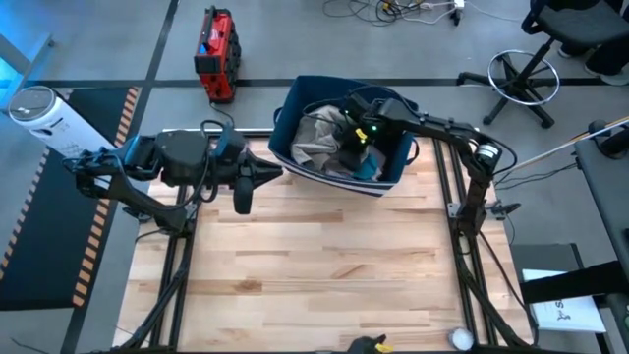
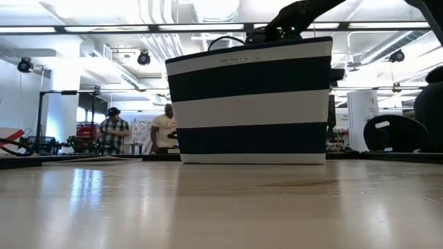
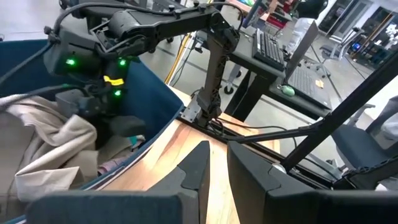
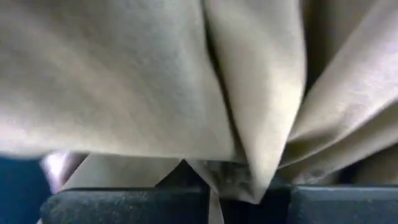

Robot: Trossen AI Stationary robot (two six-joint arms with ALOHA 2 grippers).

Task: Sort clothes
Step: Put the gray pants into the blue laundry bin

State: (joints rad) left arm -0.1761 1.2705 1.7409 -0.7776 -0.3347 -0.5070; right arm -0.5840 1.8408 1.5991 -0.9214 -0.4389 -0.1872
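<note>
A navy bin with white stripes (image 1: pixel 295 108) stands at the table's far edge and holds the clothes. A grey-beige garment (image 1: pixel 313 138) lies on top, with black (image 1: pixel 349 159) and teal (image 1: pixel 370 169) pieces beside it. My right gripper (image 1: pixel 346 146) reaches down into the bin from the right and is shut on the grey-beige garment (image 4: pixel 124 74). My left gripper (image 3: pixel 217 165) hovers above the table just left of the bin. Only a narrow gap separates its fingers, and nothing is between them. My right gripper pinches a fold of the grey-beige garment (image 4: pixel 214 177) between its two fingers, with cloth bunched on both sides of them. The fingers slant down into the bin from the table's right. The garment lies in the bin on the other clothes.
Bare wooden table (image 1: pixel 314 265) stretches from the bin (image 2: pixel 249 104) to the near edge. A red toolbox (image 1: pixel 216 54) and an office chair (image 1: pixel 526 74) stand on the floor beyond. Two people (image 2: pixel 138 130) stand far back in the room.
</note>
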